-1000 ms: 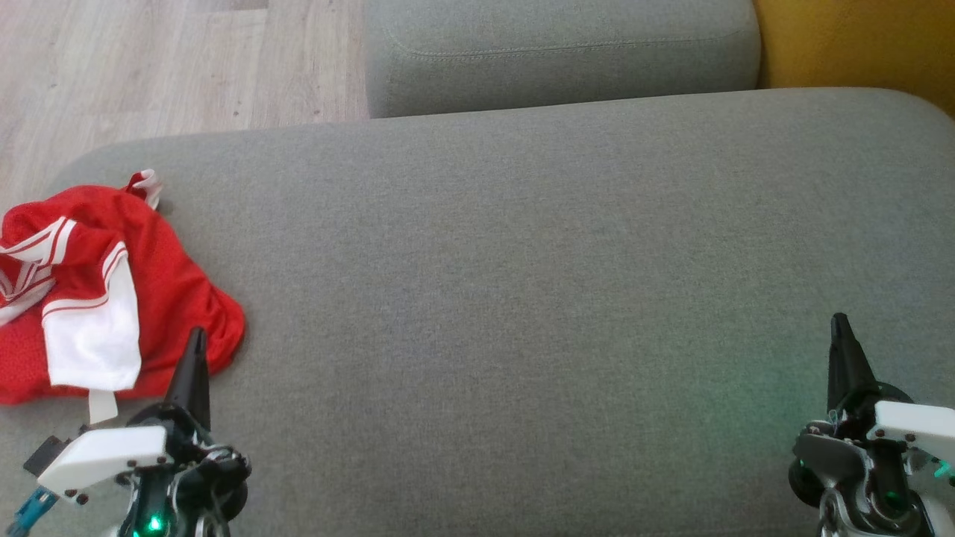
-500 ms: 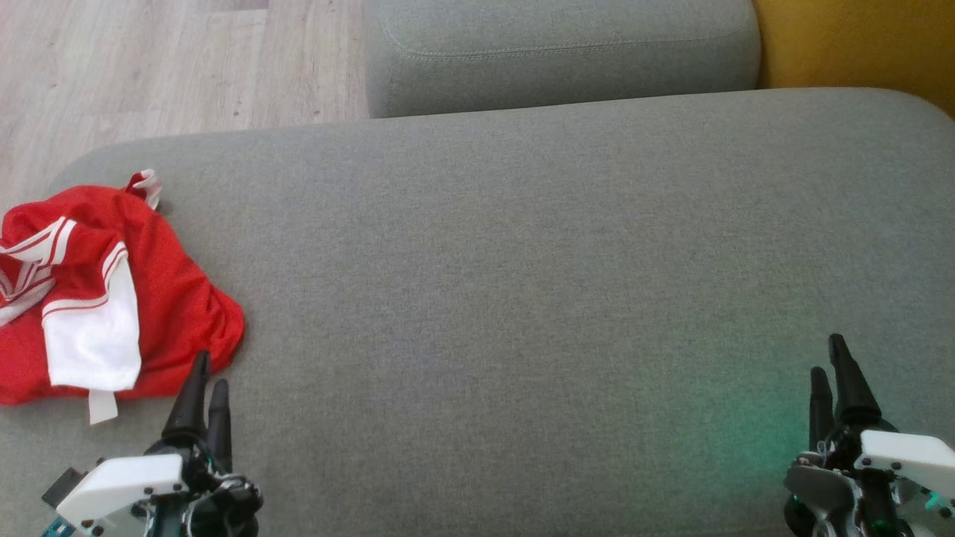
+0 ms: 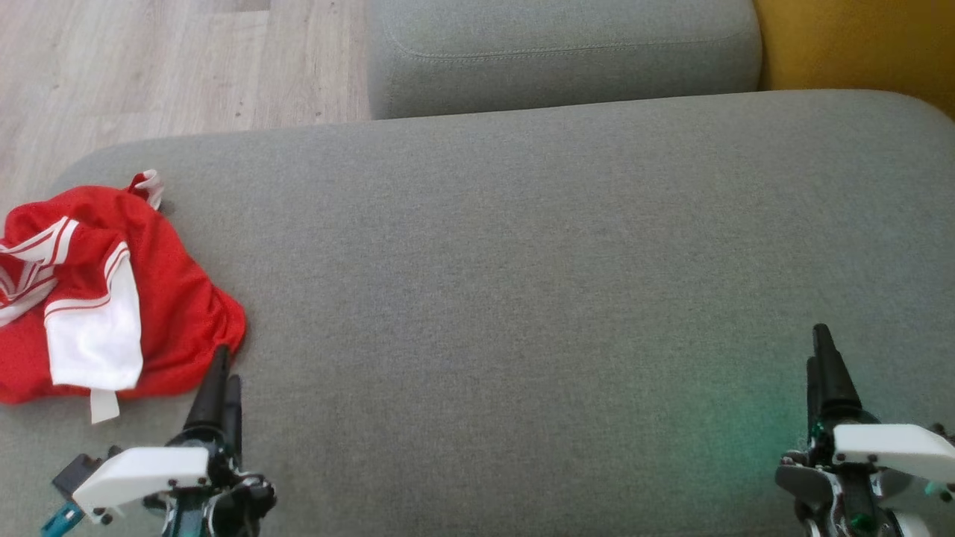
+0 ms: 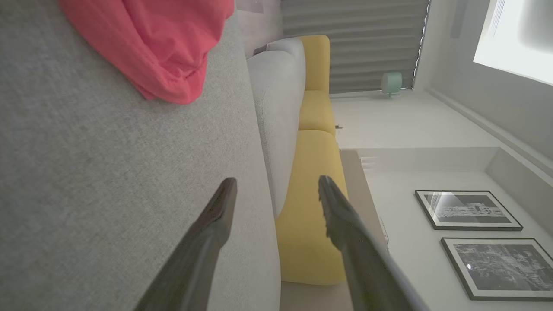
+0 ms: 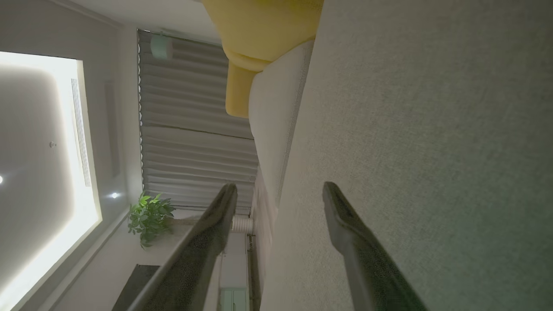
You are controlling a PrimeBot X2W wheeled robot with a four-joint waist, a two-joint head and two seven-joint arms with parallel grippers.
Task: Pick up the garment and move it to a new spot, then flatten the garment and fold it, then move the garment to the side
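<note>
Plainly, left tool [image 3: 228,364] and right tool [image 3: 816,344] hover spread, empty, over the grey cushion [image 3: 522,261]; wood floor [image 3: 149,67] beyond.

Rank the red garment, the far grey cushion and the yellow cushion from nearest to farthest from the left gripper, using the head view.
1. Red garment, just ahead-left of the left gripper, at the seat's left end.
2. Far grey cushion, beyond the seat, top centre.
3. Yellow cushion, top right corner.
</note>
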